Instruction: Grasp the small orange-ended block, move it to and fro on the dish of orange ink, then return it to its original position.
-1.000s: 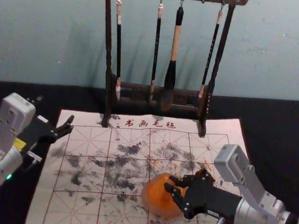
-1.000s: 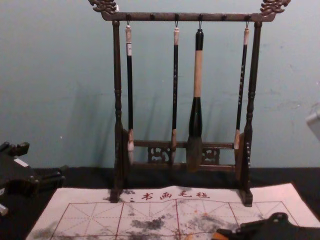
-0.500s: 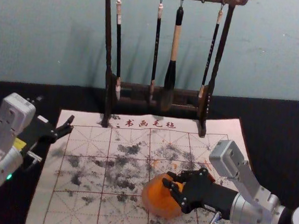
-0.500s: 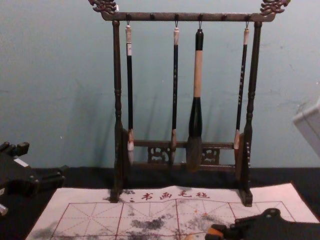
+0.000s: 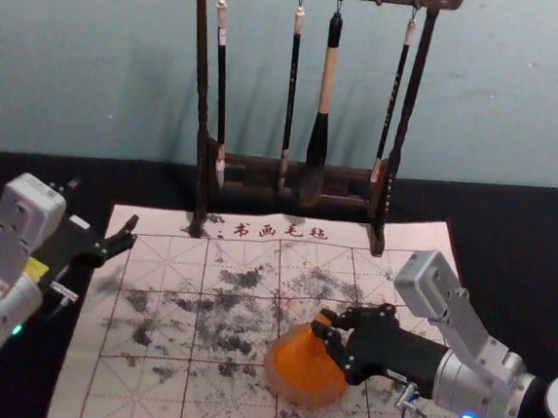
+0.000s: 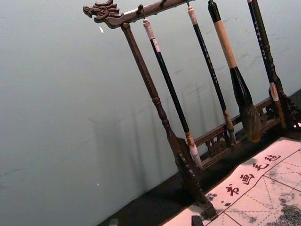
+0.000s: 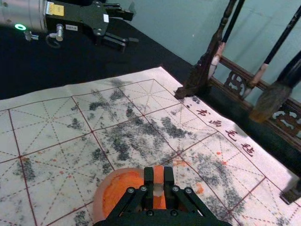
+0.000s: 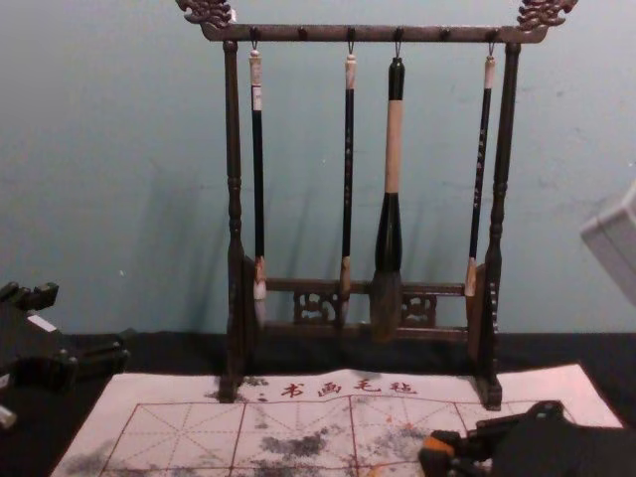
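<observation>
**Block in the right gripper, at the dish's far rim**

Head view: right of the lower centre, the right gripper (image 5: 322, 323) reaches in from the lower right and pinches the orange-ended block (image 5: 324, 316). The block sits over or just beyond the upper rim of the dish of orange ink (image 5: 313, 402), so the ink lies mostly toward the bottom of the frame from it. Whether block and ink touch, I cannot tell. The left gripper (image 5: 103, 209) idles at the left, fingers spread, well apart from the dish; the right arm is plainly the nearer.

Right wrist view: the block is squeezed between both fingers, its orange end and a paler stretch exposed. The dish lies just beside and behind the fingers. I cannot judge the block's long axis against the ink surface.

Chest view: the orange end shows by the fingertips at the lower right, over the mat (image 8: 184, 422).

The to-and-fro pass looks to be the step in hand; the next stroke probably needs to run back across the ink, and lifting off the rim could lose contact.
</observation>
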Controlling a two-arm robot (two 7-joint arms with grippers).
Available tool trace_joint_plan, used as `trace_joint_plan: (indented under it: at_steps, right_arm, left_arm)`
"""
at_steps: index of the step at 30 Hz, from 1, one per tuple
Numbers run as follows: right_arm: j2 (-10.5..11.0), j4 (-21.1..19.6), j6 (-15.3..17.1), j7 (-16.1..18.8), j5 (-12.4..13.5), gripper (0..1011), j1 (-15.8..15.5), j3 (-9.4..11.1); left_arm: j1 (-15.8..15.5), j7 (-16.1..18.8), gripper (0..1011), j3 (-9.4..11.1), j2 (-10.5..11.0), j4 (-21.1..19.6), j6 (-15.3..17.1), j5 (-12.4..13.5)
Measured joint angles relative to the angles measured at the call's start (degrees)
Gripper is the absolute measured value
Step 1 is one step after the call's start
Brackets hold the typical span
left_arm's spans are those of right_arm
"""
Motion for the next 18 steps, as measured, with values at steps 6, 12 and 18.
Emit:
trace_joint_plan:
  at_steps: [6, 12, 18]
  right_arm:
    - [0.47, -0.31, 0.39, -0.19, 0.01, 87, -0.36, 0.63]
    - [1.23, -1.52, 0.64, -0.27, 0.53, 86, -1.48, 1.39]
    - [2.08, -3.11, 0.78, -0.10, 1.17, 87, -2.65, 1.89]
  left_arm:
    - [0.00, 0.00, 1001, 0.00, 0.00, 0.00, 0.00, 0.00]
    - [0.00, 0.00, 1001, 0.00, 0.00, 0.00, 0.00, 0.00]
    - [0.00, 0.00, 1001, 0.00, 0.00, 0.00, 0.00, 0.00]
